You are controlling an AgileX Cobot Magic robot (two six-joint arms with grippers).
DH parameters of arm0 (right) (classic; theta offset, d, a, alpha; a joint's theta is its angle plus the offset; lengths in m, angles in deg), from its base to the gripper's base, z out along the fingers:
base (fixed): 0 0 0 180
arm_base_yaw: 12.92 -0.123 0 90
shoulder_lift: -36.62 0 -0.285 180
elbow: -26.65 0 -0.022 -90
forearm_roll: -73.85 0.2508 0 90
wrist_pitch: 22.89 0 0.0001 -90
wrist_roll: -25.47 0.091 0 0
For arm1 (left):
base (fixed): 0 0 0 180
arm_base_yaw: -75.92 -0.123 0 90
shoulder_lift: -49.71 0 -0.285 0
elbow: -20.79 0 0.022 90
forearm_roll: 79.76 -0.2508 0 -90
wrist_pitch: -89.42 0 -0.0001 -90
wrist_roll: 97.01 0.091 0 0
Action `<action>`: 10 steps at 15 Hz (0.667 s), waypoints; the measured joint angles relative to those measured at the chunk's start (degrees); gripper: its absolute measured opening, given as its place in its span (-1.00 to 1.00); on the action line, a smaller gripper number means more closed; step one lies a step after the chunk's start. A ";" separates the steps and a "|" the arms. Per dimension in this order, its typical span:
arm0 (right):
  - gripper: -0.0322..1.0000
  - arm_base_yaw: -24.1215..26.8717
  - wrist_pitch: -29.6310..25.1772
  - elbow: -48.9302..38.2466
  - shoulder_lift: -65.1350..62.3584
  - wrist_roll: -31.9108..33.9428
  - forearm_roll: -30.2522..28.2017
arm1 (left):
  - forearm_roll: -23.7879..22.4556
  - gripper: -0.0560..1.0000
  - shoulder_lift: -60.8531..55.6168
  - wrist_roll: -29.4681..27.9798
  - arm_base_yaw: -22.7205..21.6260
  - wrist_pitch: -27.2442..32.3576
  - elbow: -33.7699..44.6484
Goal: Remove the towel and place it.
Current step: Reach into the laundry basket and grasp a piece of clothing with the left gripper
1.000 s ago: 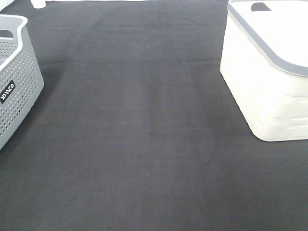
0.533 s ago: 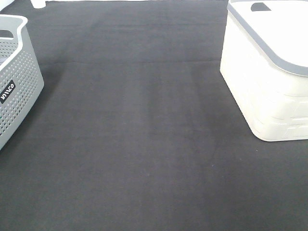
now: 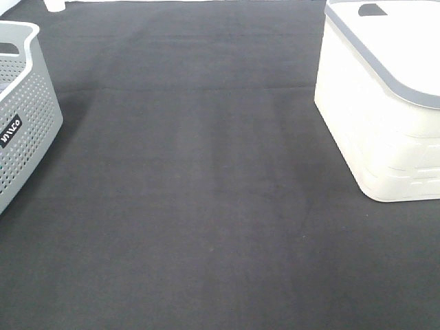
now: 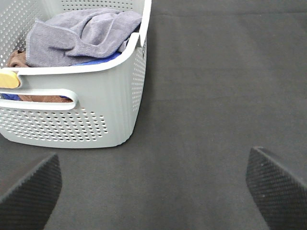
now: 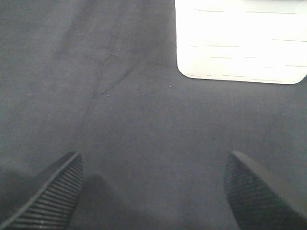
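Note:
The grey-blue towel lies crumpled on top of other cloths inside the grey perforated basket. My left gripper hovers over the dark mat a short way from that basket, open, with nothing between its black ribbed pads. My right gripper is open too, above the mat near the white bin, holding nothing. In the exterior high view neither gripper shows; the grey basket stands at the left edge and the towel is hidden there.
A brown cloth and a blue cloth lie under the towel. The white bin with a grey rim stands at the right. A dark mat covers the table between basket and bin.

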 joint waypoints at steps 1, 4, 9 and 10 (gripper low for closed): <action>0.57 0.00 0.00 0.00 0.00 0.00 0.00 | 0.00 0.97 0.00 0.00 0.00 0.00 0.00; 0.57 0.00 0.00 0.00 0.00 0.00 0.00 | 0.00 0.97 0.00 0.00 0.00 0.00 0.00; 0.57 0.00 0.00 0.00 0.00 0.00 0.00 | 0.00 0.97 0.00 0.00 0.00 0.00 0.00; 0.57 0.00 0.00 0.00 0.00 0.00 0.00 | 0.00 0.97 0.00 0.00 0.00 0.00 0.00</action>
